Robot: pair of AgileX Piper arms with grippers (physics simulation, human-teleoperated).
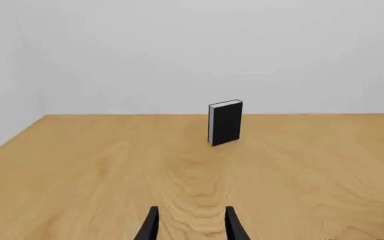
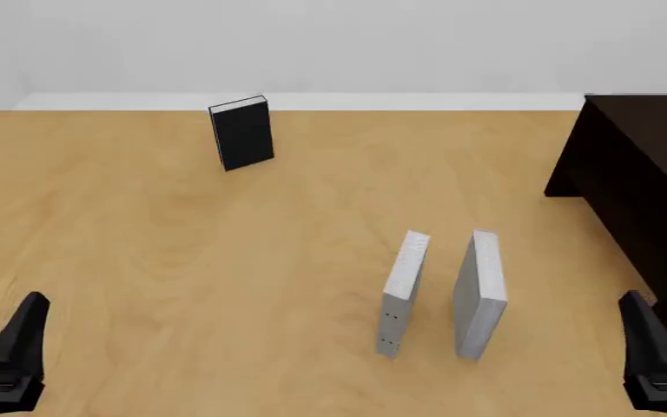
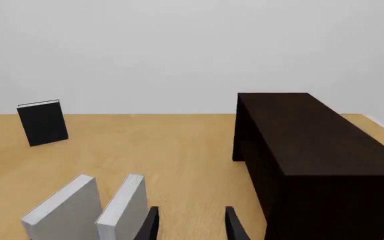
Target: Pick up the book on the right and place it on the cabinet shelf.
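Observation:
The book [image 2: 479, 294], thick and plain light grey, stands upright on the table, the right one of two grey books; in the right wrist view this book [image 3: 122, 207] is just beside my fingers. The dark cabinet [image 2: 641, 169] stands at the table's right side, also the cabinet [image 3: 312, 145]; its shelf recess does not show plainly. My right gripper [image 2: 656, 356] hangs open near the front right corner, right of the book and apart from it; the right gripper [image 3: 190, 225] holds nothing. My left gripper [image 2: 9, 347] is open at the front left, and the left gripper [image 1: 192, 225] is empty too.
A thinner grey book [image 2: 401, 294] with small dots on its spine stands close to the left of the thick one. A black book [image 2: 241, 132] stands upright at the far left-centre of the wooden table [image 2: 194, 252], the same black book [image 1: 225, 122] being straight ahead of my left gripper.

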